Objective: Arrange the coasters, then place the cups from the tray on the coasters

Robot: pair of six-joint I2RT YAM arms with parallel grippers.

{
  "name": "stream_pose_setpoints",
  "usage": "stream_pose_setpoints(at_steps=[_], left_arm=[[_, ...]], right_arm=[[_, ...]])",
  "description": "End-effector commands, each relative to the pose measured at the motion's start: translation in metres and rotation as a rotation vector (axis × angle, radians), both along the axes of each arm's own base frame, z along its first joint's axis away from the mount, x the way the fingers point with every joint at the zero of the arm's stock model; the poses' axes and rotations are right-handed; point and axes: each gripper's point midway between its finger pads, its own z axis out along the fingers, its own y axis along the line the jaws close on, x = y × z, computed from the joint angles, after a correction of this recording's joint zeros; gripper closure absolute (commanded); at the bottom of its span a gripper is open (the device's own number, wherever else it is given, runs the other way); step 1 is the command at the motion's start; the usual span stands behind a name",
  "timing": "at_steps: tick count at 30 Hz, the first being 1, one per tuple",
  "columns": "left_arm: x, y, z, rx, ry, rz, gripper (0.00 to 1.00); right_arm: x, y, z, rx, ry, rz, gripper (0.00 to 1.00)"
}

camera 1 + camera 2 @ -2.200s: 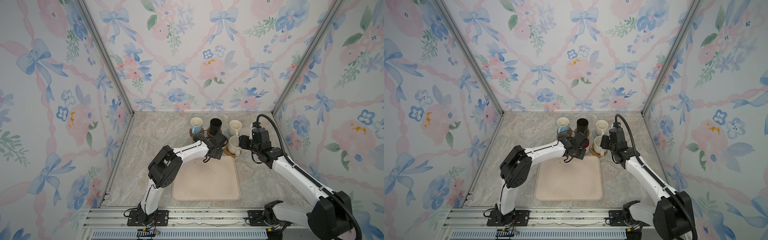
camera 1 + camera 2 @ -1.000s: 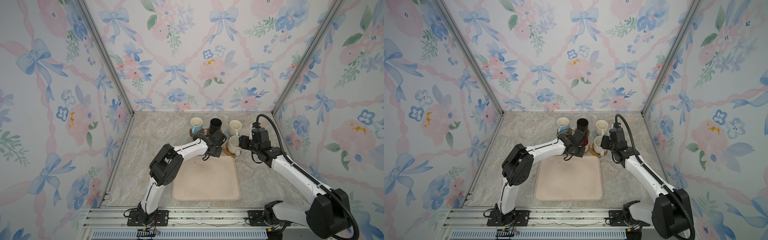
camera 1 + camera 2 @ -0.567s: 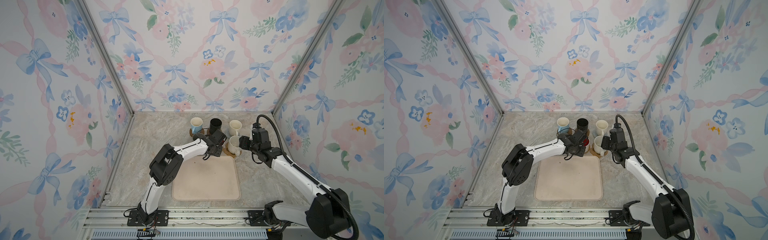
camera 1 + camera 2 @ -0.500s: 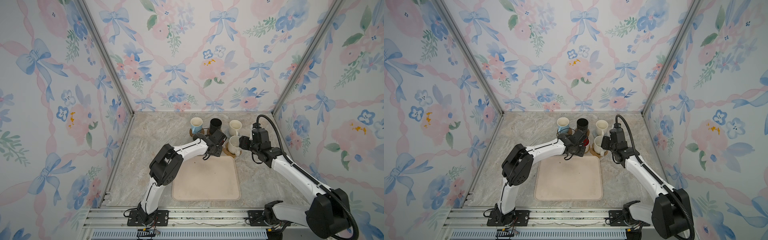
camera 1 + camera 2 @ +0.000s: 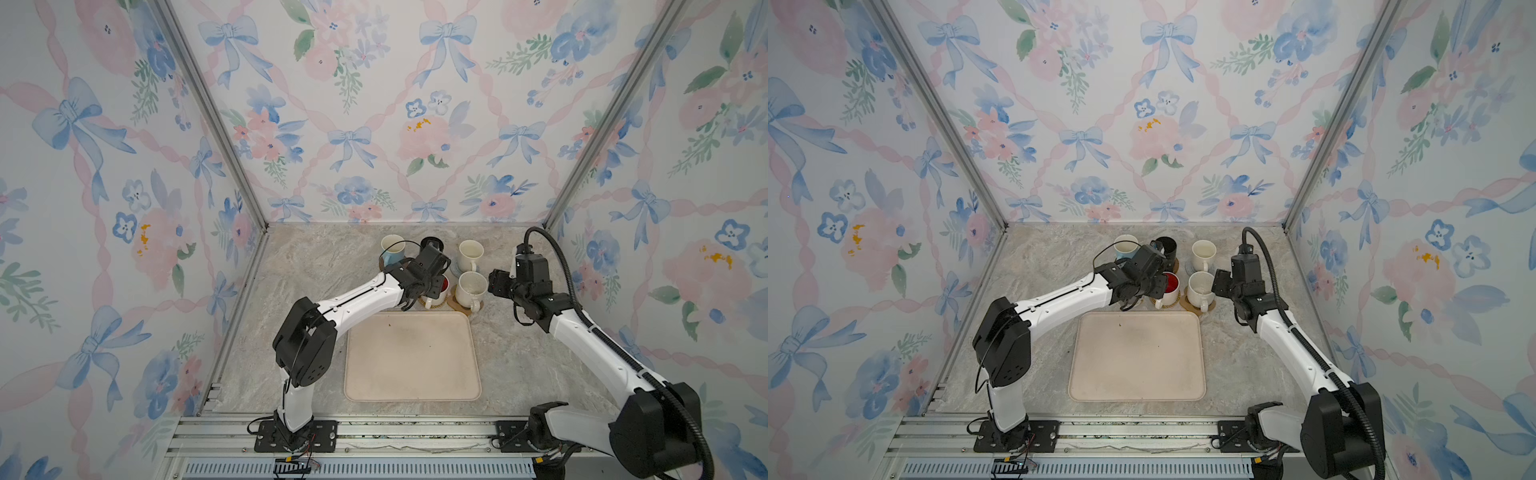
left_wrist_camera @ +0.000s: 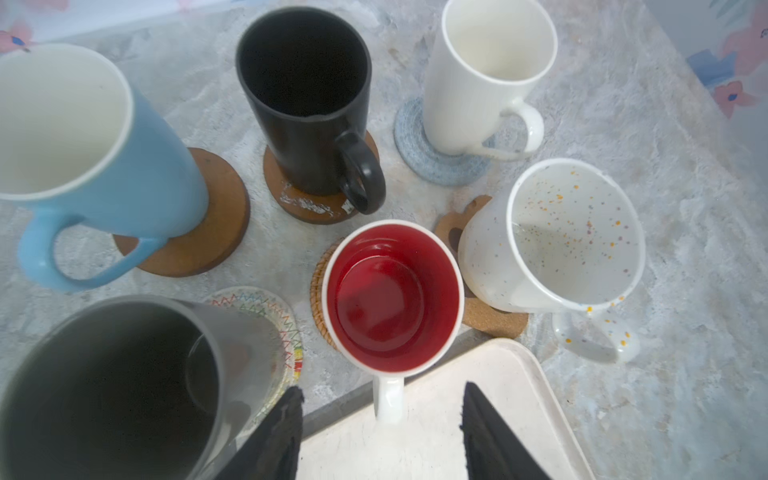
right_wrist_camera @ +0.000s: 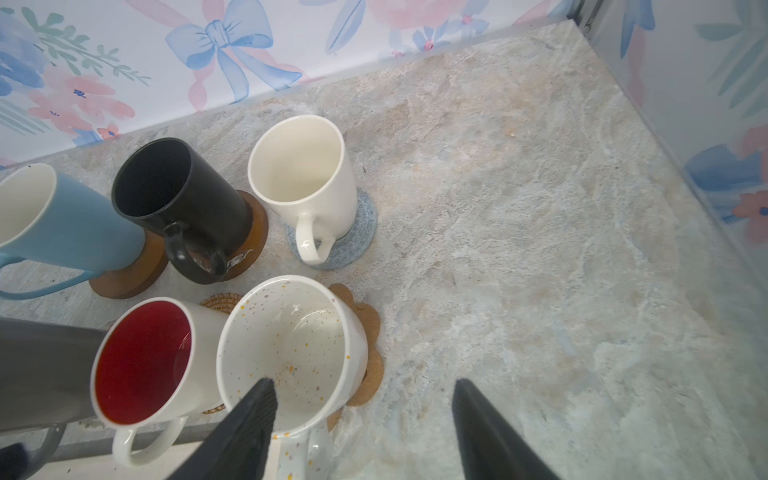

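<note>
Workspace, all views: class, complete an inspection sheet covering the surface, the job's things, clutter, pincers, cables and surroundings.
Surface: marble tabletop, no spills seen.
Job's things: tray holds no mugs; blue mug, black mug, cream mug, red-lined mug and speckled mug stand on coasters; grey mug base hidden.
Clutter: nothing seen.
Pincers: left pincer open at red-lined mug's handle; right pincer open beside speckled mug.
Cables: black hose arcs above right arm.
Surroundings: floral wallpaper walls.

Blurred and cut by the picture's edge in the left wrist view: grey handled mug (image 6: pixel 112 386); hidden beneath left arm (image 5: pixel 374 293) in both top views. Mostly covered by it: white zigzag-patterned round coaster (image 6: pixel 270 316). Largely under white mug with red inside (image 6: pixel 392 297): tan rattan round coaster (image 6: pixel 318 286).
</note>
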Motion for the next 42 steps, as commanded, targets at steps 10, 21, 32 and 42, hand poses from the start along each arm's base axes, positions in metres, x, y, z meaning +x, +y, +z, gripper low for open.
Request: stream_pose_setpoints(at_steps=[10, 21, 32, 42], left_arm=[[0.012, 0.106, 0.041, 0.058, -0.178, 0.226, 0.15], [0.019, 0.228, 0.035, -0.004, -0.268, 0.455, 0.02], [0.017, 0.318, -0.002, -0.017, -0.317, 0.634, 0.02], [0.011, 0.361, -0.041, 0.013, -0.294, 0.701, 0.02]], right_arm=[[0.008, -0.069, 0.001, -0.035, 0.020, -0.109, 0.03], [0.022, -0.091, -0.042, -0.048, 0.059, -0.150, 0.03], [0.036, -0.092, -0.077, -0.083, 0.051, -0.121, 0.03], [0.042, -0.093, -0.094, -0.093, 0.063, -0.115, 0.03]])
